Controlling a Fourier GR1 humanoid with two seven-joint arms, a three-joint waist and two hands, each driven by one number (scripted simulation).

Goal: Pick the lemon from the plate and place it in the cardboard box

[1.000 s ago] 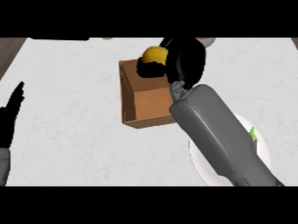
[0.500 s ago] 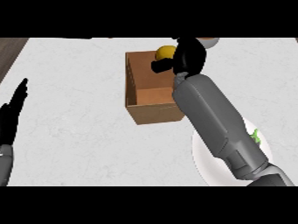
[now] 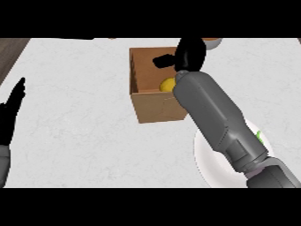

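Yellow round lemon (image 3: 168,84) inside brown cardboard box (image 3: 154,106), released. Right hand (image 3: 190,54) above box, fingers relaxed apart. Lift straight up, avoid box wall. Left hand (image 3: 6,115) resting, fingers straight.

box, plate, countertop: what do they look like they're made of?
Box: looks like cardboard, flat matte brown walls, open top.
Plate: probably ceramic or plastic, plain smooth white; which one is unclear.
Countertop: seems to be pale stone or laminate, white with faint grey marbling.
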